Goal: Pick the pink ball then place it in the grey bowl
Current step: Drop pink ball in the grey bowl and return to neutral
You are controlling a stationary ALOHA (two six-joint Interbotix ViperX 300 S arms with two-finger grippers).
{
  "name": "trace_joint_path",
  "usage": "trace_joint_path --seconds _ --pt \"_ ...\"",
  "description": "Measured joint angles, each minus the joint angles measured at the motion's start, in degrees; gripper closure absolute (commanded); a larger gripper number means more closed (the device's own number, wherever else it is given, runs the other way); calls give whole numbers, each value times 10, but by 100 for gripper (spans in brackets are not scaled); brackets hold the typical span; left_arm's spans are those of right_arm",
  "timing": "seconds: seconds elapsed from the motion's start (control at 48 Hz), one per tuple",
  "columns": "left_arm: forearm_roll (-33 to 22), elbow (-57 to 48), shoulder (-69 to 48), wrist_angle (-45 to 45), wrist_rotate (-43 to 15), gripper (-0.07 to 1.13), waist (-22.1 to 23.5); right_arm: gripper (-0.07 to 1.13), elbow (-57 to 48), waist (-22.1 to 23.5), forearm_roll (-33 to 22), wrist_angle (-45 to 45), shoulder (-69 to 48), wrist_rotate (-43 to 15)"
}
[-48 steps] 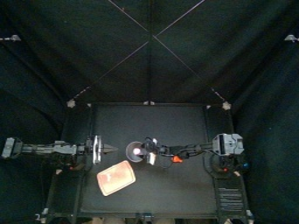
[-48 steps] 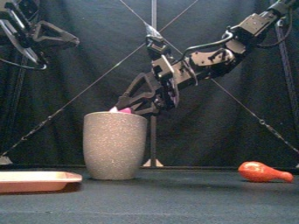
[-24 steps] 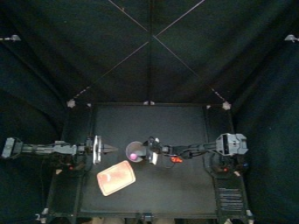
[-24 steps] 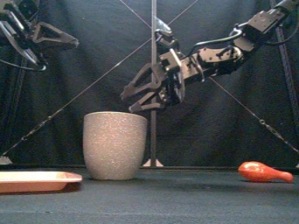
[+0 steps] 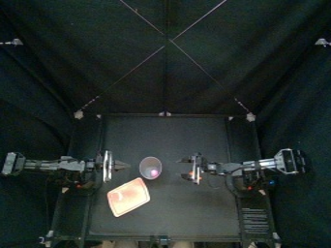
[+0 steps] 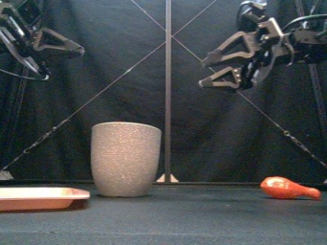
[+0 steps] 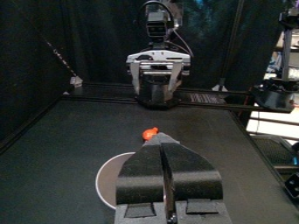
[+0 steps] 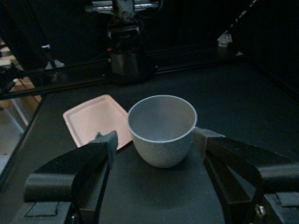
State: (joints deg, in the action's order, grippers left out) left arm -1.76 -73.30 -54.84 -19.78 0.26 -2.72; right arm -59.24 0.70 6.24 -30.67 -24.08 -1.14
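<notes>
The tall grey speckled cup stands upright left of the table's middle, also in the front view. A pink spot, the pink ball, shows inside its mouth from above; the cup's wall hides it in the front view. My right gripper hangs high and to the right of the cup, open and empty. Its wrist view looks down at the cup between widely parted jaws. My left gripper rests left of the cup, shut on nothing.
A flat pink tray lies in front of the cup toward the left, low in the front view. A red-orange toy lies on the table at the right, beneath the right arm.
The right gripper has pulled up and back to the right, away from the cup's mouth. The pink ball that showed at the rim is no longer in its jaws.
</notes>
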Motion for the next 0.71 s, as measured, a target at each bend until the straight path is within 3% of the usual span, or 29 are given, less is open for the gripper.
trace_joint_path --seconds 0.375,0.708 --pt "0 -7 0 -18 -1 107 4 6 -105 -7 8 2 -185 -1" --pt "0 -15 0 -18 -1 107 4 6 -132 -5 8 10 -241 -1"
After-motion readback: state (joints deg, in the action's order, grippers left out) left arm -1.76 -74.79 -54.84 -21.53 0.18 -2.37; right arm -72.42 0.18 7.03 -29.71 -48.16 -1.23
